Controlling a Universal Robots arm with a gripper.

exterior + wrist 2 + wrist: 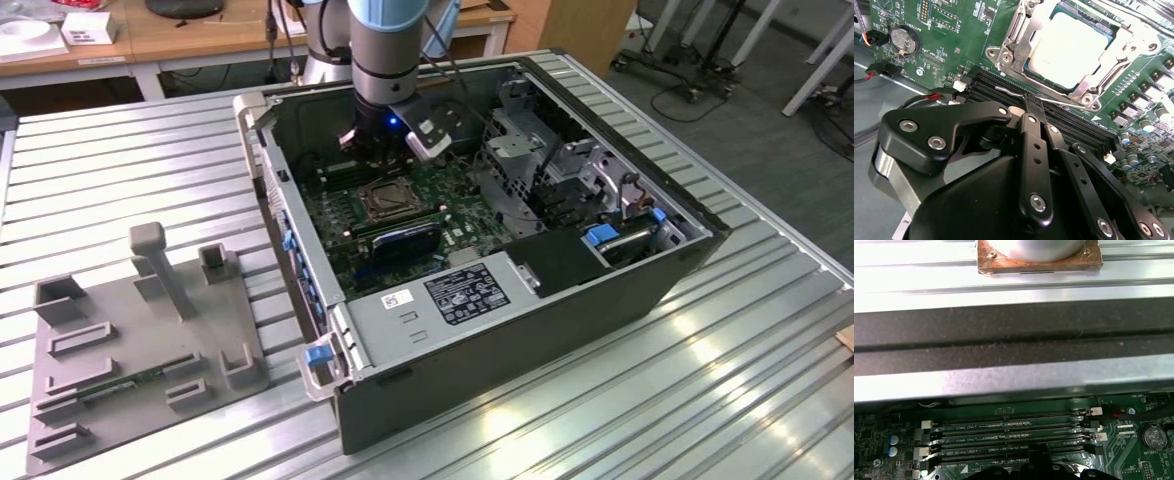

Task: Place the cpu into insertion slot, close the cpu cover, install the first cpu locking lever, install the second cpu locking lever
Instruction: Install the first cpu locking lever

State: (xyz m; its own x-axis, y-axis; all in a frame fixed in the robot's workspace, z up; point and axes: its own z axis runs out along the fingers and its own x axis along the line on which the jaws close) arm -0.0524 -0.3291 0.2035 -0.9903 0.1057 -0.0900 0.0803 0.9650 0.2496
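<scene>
Inside the open computer case [534, 330], my gripper [380, 150] hangs low over the green motherboard, just behind the insertion slot [387, 200]. In the second wrist view the cpu [1074, 45] lies in the socket, its dull silver top showing through the cpu cover [1016, 35], which lies flat over it. A thin silvery locking lever [1004, 90] runs along the socket's near edge. My gripper [1034, 102] is shut, its black fingertips [1030, 117] together and right at that lever, with nothing held between them. Their dark tips [1039, 460] also show in the first wrist view, beside the memory slots.
Long black memory slots [1014, 440] lie between my gripper and the case wall [1014, 330]. A coin battery [904, 40] sits on the board off to one side. Metal drive cages [534, 150] fill the case's right in the exterior view. A grey fixture plate [134, 340] lies at its left.
</scene>
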